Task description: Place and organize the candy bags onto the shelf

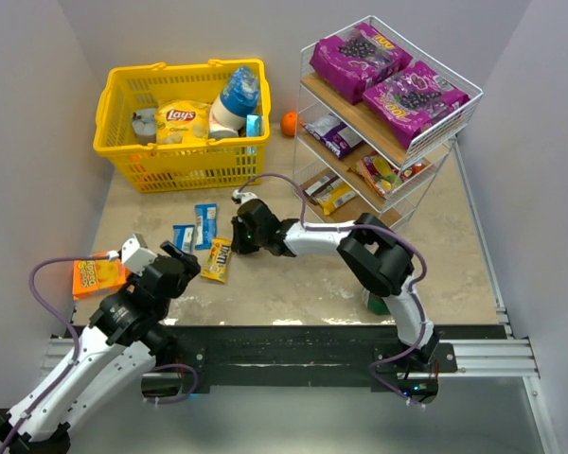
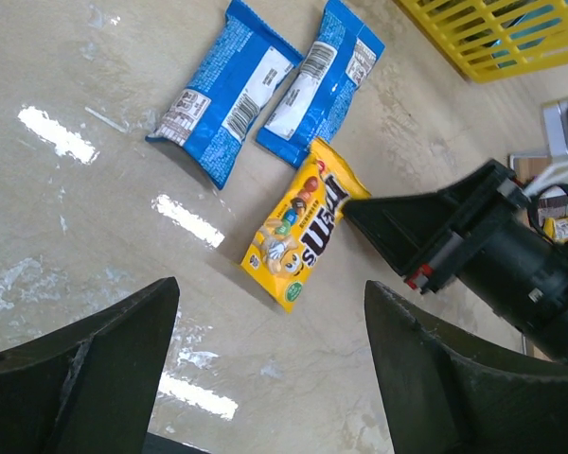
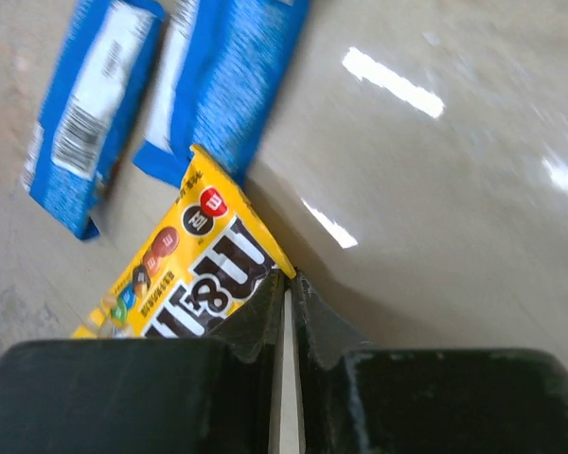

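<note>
Your shelf stands far right. The yellow candy bag lies flat on the table, long axis near-to-far. Left gripper gapes wide, empty. Right gripper, jaws nearly together, touches the bag's edge; whether it pinches is unclear.

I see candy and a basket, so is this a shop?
Probably a pretend shop for robot practice: a yellow shopping basket, a wire shelf holding candy bags, and two robot arms bolted to a table.
</note>
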Controlling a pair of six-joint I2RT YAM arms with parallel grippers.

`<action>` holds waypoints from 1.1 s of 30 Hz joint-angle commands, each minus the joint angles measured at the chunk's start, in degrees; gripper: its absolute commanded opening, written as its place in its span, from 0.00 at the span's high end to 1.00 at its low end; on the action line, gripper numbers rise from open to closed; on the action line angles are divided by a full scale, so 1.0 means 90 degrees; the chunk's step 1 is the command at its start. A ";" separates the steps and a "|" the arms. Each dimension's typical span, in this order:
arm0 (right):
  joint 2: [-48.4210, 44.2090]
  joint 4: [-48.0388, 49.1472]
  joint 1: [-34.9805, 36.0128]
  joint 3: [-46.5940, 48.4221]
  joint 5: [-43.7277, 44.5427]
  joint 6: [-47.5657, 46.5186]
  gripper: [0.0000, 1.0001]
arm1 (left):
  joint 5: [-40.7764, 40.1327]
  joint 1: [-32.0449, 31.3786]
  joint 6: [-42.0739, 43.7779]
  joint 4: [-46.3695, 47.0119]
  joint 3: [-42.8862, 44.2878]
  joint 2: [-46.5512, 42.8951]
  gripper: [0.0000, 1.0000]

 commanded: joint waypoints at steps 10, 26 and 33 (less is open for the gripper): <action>-0.2356 -0.0868 0.0282 -0.2273 0.2766 0.1788 0.97 | 0.1119 0.0022 0.0117 0.1643 -0.0912 0.0594 0.15; -0.3120 -0.1280 0.0682 -0.2285 0.3099 0.1184 0.61 | 0.2623 0.0031 0.0995 0.6027 -0.2387 0.1952 0.32; -0.2252 -0.1201 0.0585 -0.1591 0.2834 0.0812 0.71 | 0.2838 0.0061 0.1123 0.6887 -0.2758 0.2429 0.34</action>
